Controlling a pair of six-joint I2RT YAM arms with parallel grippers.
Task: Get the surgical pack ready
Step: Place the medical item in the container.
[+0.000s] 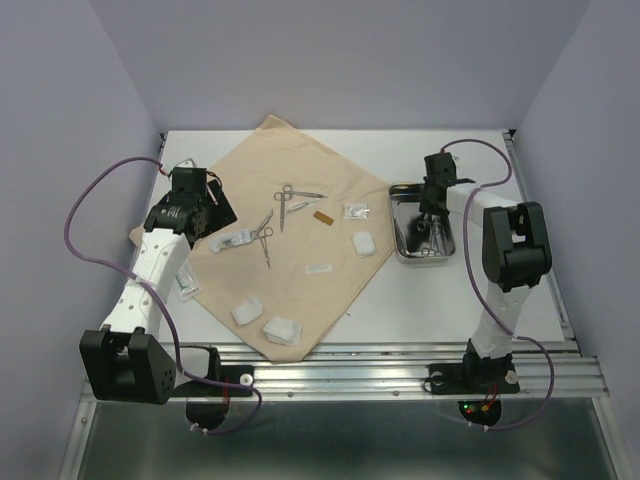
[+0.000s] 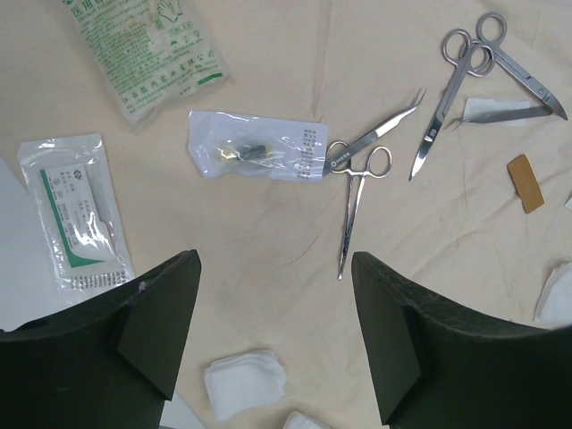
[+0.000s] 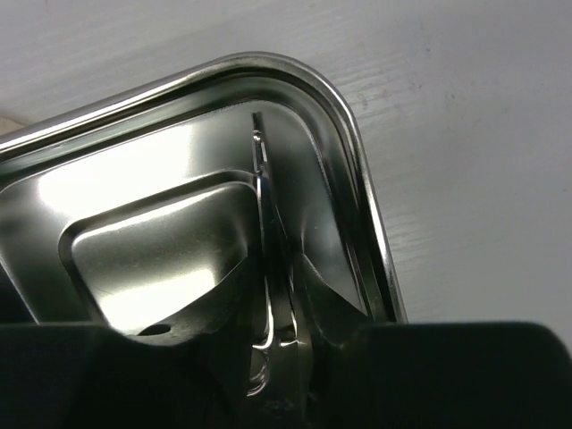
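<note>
Left end effector point(image 2: 274, 265), fingers apart; forceps point(image 2: 349, 219) lengthwise, tip toward it

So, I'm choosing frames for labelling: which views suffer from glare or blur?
Right wrist: the steel tray mirrors the light in bright patches, and the right claw's fingers are a dark blur. Left wrist: sharp and even, slight sheen on the plastic packets. Top external: soft, even light, small instruments hard to read.

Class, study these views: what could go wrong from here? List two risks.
1. The open left gripper hovers above two silver instruments whose ring handles overlap; lifting one may drag the other across the beige woven cloth.
2. The right gripper sits near a corner of the rectangular steel tray; a nudge could shove it.
</note>
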